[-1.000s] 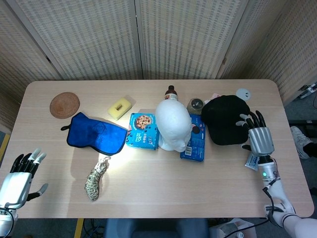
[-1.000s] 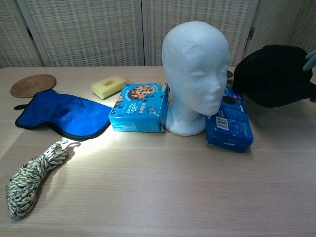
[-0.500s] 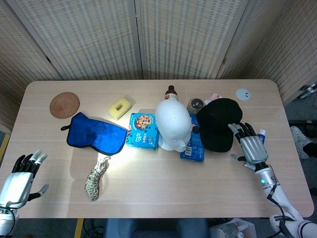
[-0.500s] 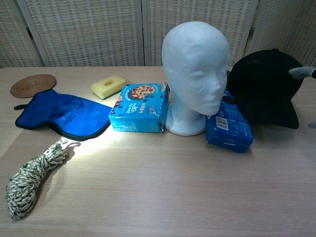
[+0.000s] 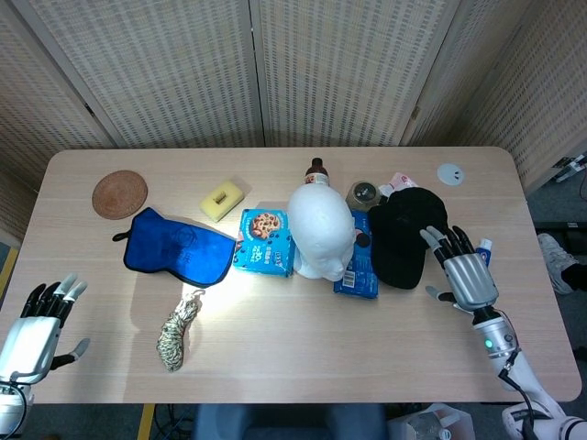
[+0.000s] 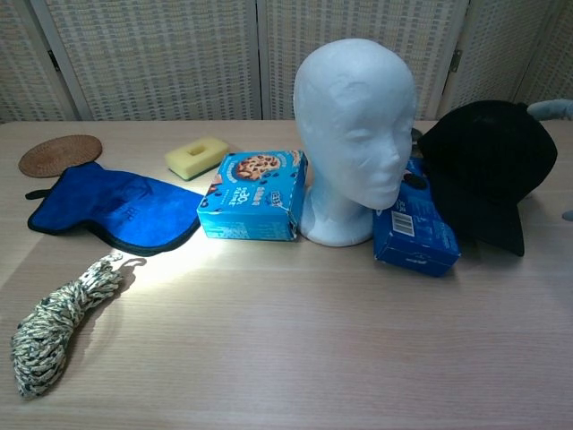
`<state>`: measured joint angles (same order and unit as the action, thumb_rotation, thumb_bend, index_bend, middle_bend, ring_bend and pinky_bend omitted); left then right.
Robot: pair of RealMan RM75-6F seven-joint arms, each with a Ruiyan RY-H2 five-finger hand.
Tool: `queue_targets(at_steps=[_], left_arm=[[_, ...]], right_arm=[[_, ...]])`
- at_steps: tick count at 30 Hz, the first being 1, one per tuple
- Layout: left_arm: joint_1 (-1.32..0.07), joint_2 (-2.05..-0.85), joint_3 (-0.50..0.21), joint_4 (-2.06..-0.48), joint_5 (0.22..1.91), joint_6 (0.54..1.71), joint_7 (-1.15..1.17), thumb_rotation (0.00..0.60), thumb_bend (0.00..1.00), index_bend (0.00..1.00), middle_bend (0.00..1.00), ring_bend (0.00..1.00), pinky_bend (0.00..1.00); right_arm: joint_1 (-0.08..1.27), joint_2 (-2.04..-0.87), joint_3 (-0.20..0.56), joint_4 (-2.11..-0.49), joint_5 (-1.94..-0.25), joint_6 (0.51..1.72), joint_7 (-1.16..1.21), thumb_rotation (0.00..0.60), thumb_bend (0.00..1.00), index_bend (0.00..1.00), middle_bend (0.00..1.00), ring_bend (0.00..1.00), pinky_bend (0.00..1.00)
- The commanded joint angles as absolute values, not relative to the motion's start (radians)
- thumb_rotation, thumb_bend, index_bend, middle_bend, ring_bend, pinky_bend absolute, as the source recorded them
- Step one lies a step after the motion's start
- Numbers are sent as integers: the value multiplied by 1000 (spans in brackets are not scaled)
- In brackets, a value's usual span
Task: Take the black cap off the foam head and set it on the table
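Your black cap (image 5: pixel 404 234) is off the foam head (image 5: pixel 321 231), sitting on the table (image 5: pixel 367 339) beside it. Your right hand (image 5: pixel 463 273) has fingers spread, fingertips at the cap's edge; left hand (image 5: pixel 37 328) is open too, holding nothing.

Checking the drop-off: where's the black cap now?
On the table's right side, the cap lies beside the blue box, with the right hand at its edge.
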<state>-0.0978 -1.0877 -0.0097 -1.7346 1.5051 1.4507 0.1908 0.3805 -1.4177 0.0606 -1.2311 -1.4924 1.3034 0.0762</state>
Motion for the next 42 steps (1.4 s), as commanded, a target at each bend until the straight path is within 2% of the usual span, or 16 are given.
queue_targets(at_steps=[1, 6, 12, 22, 31, 42], left_arm=[[-98, -1088, -13, -1733, 1502, 1453, 192, 600, 203, 122, 51, 68, 15], [-99, -1092, -25, -1729, 1495, 1462, 198, 600, 202, 122, 51, 68, 15], [-102, -1107, -39, -1714, 1494, 1477, 202, 600, 202, 122, 51, 68, 15], [-116, -1123, -57, -1709, 1481, 1476, 230, 600, 203, 122, 51, 68, 15], [-123, -1127, -58, -1711, 1485, 1472, 234, 600, 202, 122, 51, 68, 15], [-120, -1126, -53, -1713, 1488, 1477, 231, 600, 203, 122, 51, 68, 15]], right_arm=[[362, -1391, 79, -1281, -1481, 1330, 36, 600, 0, 0, 0, 0, 0], [323, -1333, 109, -1386, -1461, 1408, -63, 600, 0, 0, 2, 0, 0], [259, -1249, 125, -1503, -1427, 1488, -171, 600, 0, 0, 62, 0, 0], [156, -1101, 101, -1692, -1374, 1536, -238, 600, 0, 0, 83, 0, 0], [99, -1062, 64, -1727, -1365, 1531, -208, 600, 0, 0, 83, 0, 0], [110, -1077, 55, -1702, -1427, 1494, -168, 600, 0, 0, 88, 0, 0]])
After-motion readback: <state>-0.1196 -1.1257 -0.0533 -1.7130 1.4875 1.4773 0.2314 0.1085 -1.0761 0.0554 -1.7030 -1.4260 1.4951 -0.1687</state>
